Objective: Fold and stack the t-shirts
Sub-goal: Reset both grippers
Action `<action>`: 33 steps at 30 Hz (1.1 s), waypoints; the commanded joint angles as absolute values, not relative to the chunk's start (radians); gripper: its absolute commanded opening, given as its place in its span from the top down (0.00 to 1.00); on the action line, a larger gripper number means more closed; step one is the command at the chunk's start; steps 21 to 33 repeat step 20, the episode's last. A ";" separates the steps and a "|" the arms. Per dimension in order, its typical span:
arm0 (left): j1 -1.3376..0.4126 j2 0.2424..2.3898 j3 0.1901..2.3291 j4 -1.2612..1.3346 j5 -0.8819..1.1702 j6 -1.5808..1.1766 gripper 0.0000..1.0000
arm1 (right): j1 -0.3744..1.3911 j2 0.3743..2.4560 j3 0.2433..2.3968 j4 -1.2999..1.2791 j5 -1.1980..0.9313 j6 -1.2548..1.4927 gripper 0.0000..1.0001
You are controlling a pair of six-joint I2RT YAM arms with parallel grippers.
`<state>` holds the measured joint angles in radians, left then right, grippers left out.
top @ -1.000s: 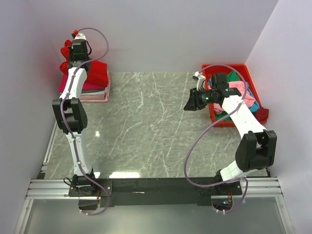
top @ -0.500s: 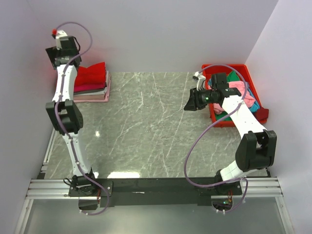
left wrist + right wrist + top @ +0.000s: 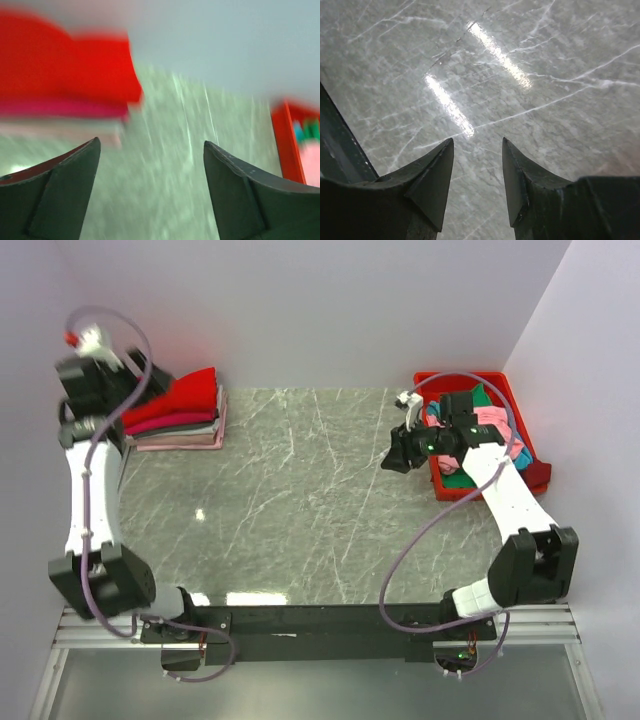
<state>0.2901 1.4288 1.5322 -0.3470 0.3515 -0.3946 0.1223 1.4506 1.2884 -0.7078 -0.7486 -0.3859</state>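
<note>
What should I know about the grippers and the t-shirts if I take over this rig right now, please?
Left gripper: jaws wide open, empty, raised just left of the folded stack.
Right gripper: jaws open, empty, over the table beside the red bin.
Done: the folded stack sits at the table's far left corner, with the red shirt on top and magenta and pink layers below.
Left to do: the crumpled shirts in the bin (pink, teal and green) need folding and adding to the stack.
</note>
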 commanded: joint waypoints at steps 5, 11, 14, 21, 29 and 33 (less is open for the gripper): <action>0.267 1.027 1.013 -0.212 0.473 -0.391 0.01 | 0.129 1.162 1.154 -0.424 -0.504 -0.283 0.33; 0.265 0.787 0.815 -0.215 0.449 -0.397 0.01 | 0.121 0.905 0.934 -0.100 -0.002 0.045 0.02; 0.265 0.701 0.753 -0.204 0.440 -0.403 0.01 | 0.120 0.851 0.887 -0.107 0.179 0.119 0.02; 0.256 0.670 0.681 -0.199 0.425 -0.410 0.01 | 0.120 0.796 0.807 -0.057 0.261 0.078 0.02; 0.256 0.670 0.681 -0.199 0.425 -0.410 0.01 | 0.120 0.796 0.807 -0.057 0.261 0.078 0.02; 0.256 0.670 0.681 -0.199 0.425 -0.410 0.01 | 0.120 0.796 0.807 -0.057 0.261 0.078 0.02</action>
